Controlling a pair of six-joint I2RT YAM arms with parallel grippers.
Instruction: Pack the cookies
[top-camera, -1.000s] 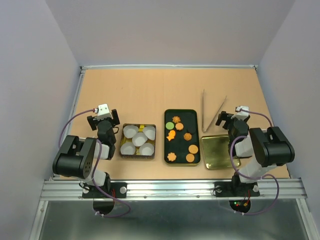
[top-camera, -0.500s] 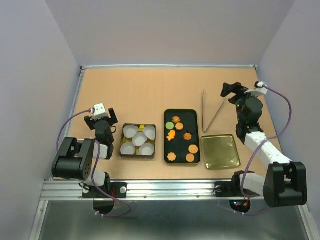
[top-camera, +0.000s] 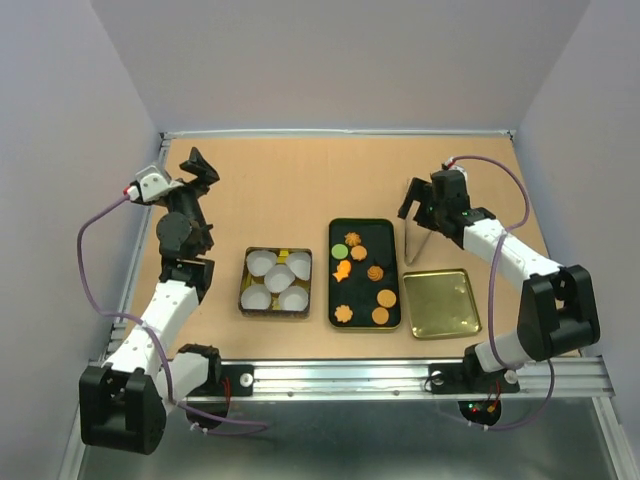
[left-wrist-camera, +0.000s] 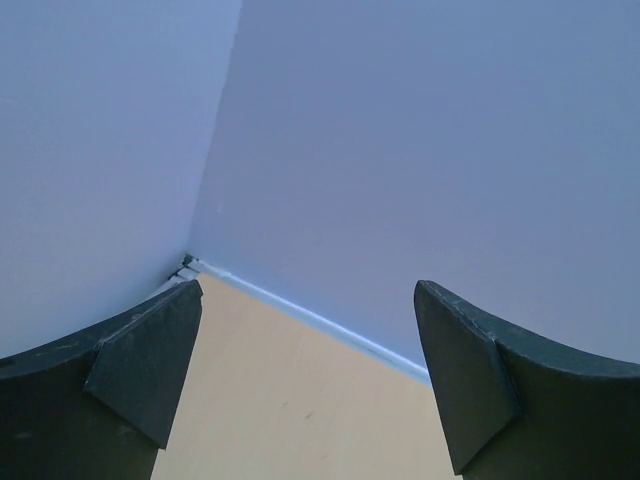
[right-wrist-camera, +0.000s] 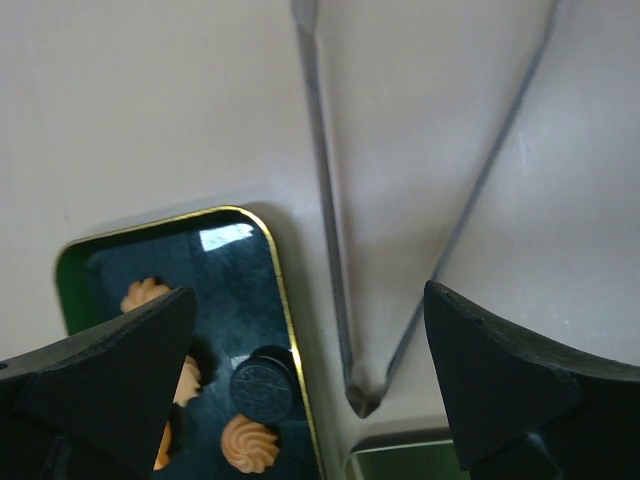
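At the near edge, a silver aluminium rail (top-camera: 350, 377) is seen, with both arm bases bolted to it, and the tan wooden table (top-camera: 300, 180) stretches away behind it. Just beyond the rail on the right lies a shallow square gold metal tray (top-camera: 441, 303). To its left a long rectangular dark tray with a gold rim (top-camera: 364, 232) is placed, and the cookies (top-camera: 386, 297) are all found inside it: orange-brown discs, a star, a flower and a swirl, with one green disc towards the far end. None has been moved to another container. Left of that tray stands a square brown tin (top-camera: 243, 285) filled with white pleated paper cups (top-camera: 279, 278).

Farther back, beside the dark tray's far right corner, thin silver metal tongs (right-wrist-camera: 330, 240) are laid flat on the table with their joined end towards the gold tray. The right gripper (top-camera: 422, 203) is held over them, its jaws spread wide and nothing clasped; whether the tongs are touched cannot be told. The left gripper (top-camera: 196, 166) is raised over the table's far left part, likewise fully released and empty, and is pointed at the corner of the pale lilac walls (left-wrist-camera: 420, 150).
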